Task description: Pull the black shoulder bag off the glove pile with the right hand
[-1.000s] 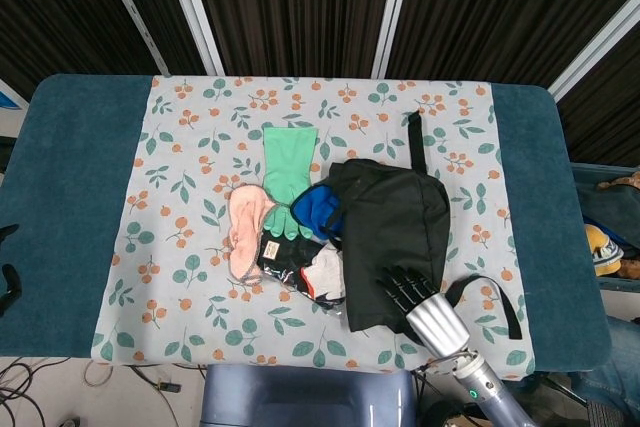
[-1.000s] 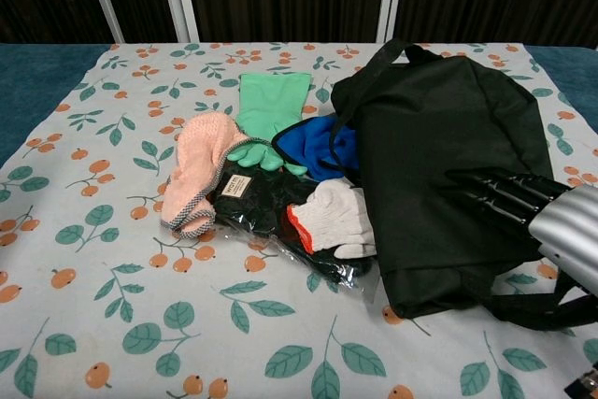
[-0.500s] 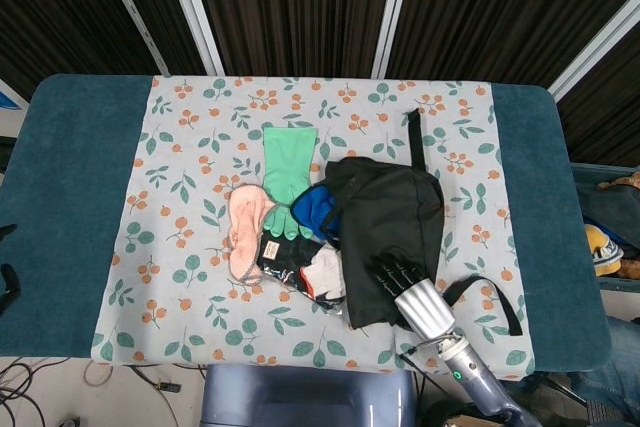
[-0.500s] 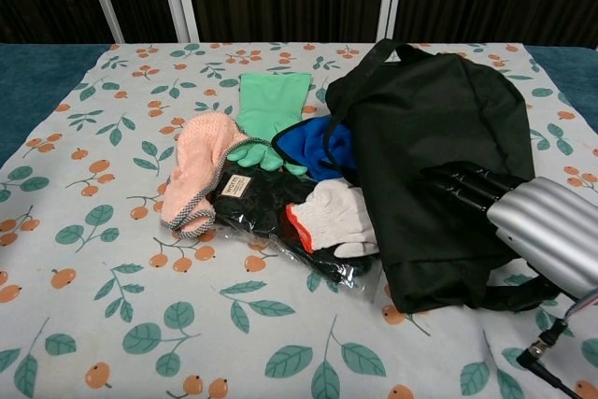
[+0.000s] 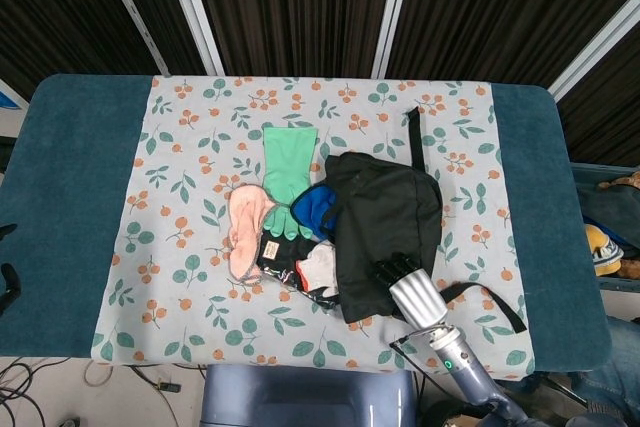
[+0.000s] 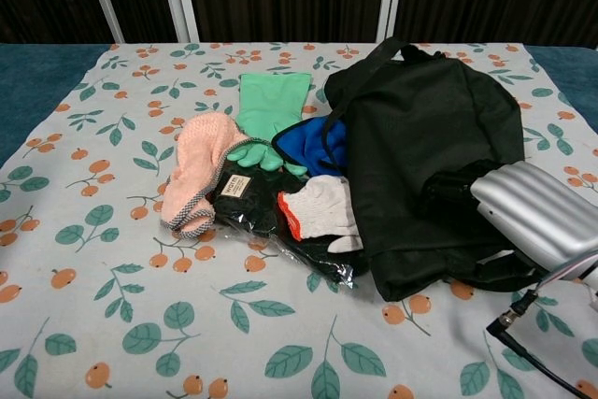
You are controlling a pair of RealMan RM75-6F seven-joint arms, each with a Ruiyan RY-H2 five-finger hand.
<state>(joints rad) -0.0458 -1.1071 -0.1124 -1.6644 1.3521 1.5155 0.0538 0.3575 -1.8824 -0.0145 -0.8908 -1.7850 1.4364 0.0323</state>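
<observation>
The black shoulder bag point(image 5: 385, 212) lies right of centre on the floral cloth, and its left edge overlaps the glove pile. That pile holds a green rubber glove point(image 5: 287, 167), a pink knit glove point(image 5: 245, 217), a blue glove point(image 5: 318, 210) and a white glove point(image 5: 318, 267) on a black packet. My right hand point(image 5: 405, 277) sits on the bag's near end with its fingers curled into the fabric. In the chest view the silver back of the right hand point(image 6: 537, 217) presses into the bunched black shoulder bag point(image 6: 430, 137), hiding the fingers. The left hand shows only its fingertips, at the head view's left edge.
One bag strap point(image 5: 415, 137) runs toward the far edge, and another strap point(image 5: 490, 302) loops off the bag's near right corner. A thin cable point(image 6: 533, 352) trails from my right wrist over the cloth. The floral cloth point(image 5: 190, 147) covers a teal table point(image 5: 70, 197).
My right hand's fingers have gone from stretched flat on the bag to curled into it. The bag's near edge has bunched up and shifted slightly left toward the white glove.
</observation>
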